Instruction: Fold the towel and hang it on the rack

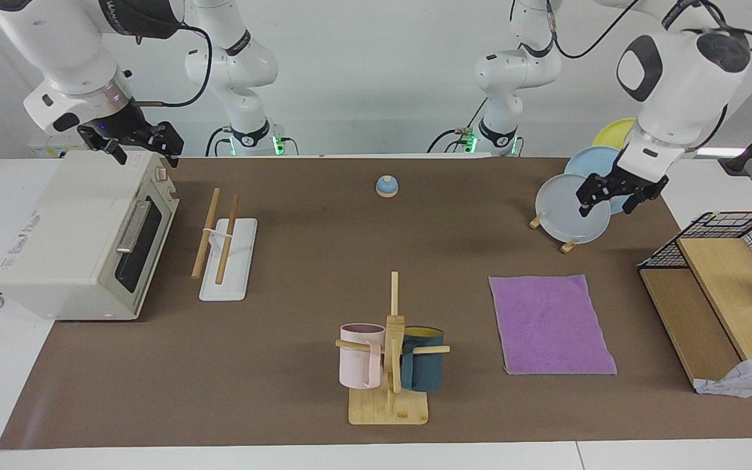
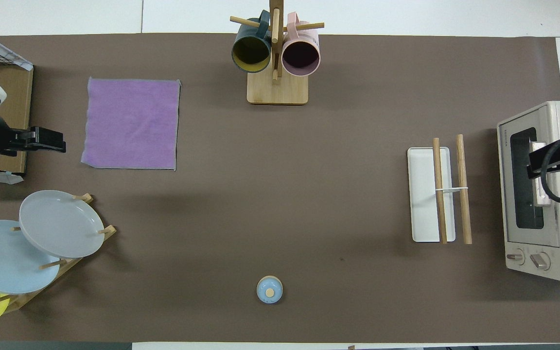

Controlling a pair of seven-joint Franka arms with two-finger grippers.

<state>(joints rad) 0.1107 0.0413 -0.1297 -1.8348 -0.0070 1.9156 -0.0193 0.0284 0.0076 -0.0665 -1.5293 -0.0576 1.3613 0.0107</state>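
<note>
The towel lies flat and unfolded on the brown mat, purple face up, toward the left arm's end of the table. The rack, two wooden rods on a white base, stands in front of the toaster oven toward the right arm's end. My left gripper is open and empty, raised over the mat beside the towel's edge. My right gripper is open and empty, raised over the toaster oven.
A mug tree with a pink and a dark blue mug stands farthest from the robots. Also here are a plate stand with plates, a small bell, the toaster oven and a wooden shelf with a wire basket.
</note>
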